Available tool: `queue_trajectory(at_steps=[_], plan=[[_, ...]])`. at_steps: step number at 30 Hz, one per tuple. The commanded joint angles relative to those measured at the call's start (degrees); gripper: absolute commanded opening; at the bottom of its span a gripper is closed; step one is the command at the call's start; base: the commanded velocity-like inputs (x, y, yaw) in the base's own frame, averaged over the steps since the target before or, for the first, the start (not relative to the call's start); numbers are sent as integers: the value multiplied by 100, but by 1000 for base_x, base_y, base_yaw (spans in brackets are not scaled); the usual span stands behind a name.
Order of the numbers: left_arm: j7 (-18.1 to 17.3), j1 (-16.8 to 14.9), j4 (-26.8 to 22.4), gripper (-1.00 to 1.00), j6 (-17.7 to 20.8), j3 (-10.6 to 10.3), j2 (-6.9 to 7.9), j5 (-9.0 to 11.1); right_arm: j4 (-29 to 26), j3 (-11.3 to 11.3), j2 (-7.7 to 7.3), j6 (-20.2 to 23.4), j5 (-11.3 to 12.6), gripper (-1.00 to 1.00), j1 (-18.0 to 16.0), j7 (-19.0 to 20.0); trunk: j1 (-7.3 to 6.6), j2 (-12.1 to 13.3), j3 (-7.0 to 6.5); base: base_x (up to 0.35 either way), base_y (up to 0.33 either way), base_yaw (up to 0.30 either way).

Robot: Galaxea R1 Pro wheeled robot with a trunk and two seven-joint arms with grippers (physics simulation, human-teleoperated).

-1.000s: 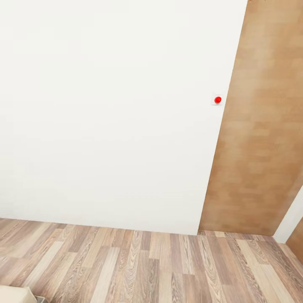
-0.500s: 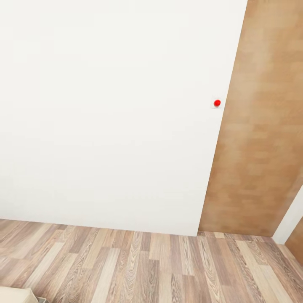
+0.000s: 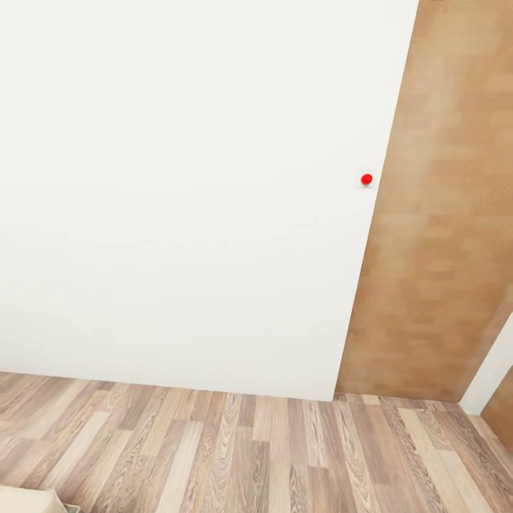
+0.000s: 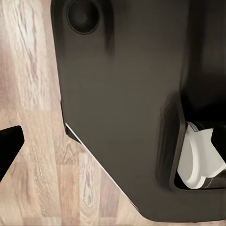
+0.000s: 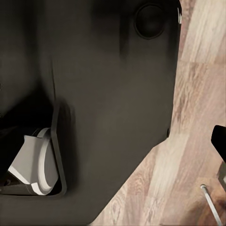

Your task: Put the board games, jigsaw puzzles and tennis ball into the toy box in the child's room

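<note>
The toys, the toy box, the table and the bed are out of view. In the left wrist view one dark fingertip (image 4: 9,148) of my left gripper juts in over the wooden floor, beside the robot's dark base (image 4: 122,103). In the right wrist view a dark fingertip (image 5: 219,140) of my right gripper sits at the picture's edge, beside the same dark base (image 5: 108,94). Each view shows both fingers, far apart, so the jaws of both grippers stand open. Nothing shows between the fingers.
The head view faces a white wall (image 3: 185,192) with a brown wooden door panel (image 3: 442,228) to its right and a small red button (image 3: 366,179) by the door's edge. Wood-plank floor (image 3: 256,449) runs below. A beige corner (image 3: 25,501) pokes in at the bottom left.
The whole head picture has slid slightly downward, the red button sitting lower than before: the camera has moved, not the room's things.
</note>
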State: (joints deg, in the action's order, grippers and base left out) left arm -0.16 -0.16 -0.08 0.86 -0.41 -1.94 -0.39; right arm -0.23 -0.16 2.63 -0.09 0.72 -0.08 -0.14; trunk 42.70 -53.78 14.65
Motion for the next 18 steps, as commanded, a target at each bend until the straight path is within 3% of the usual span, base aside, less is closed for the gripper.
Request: queue_trajectory(at_steps=[1, 18], plan=[[-2, -2, -1, 100, 10, -3, 0, -4, -1, -3, 1, 0, 8, 100, -1, -2, -22, 38, -14, 0, 0, 0], [-2, -2, -1, 100, -5, -3, 25, -5, -3, 3, -50, -31, -30, 100, -1, -2, -396, 720, -319, 0, 0, 0]])
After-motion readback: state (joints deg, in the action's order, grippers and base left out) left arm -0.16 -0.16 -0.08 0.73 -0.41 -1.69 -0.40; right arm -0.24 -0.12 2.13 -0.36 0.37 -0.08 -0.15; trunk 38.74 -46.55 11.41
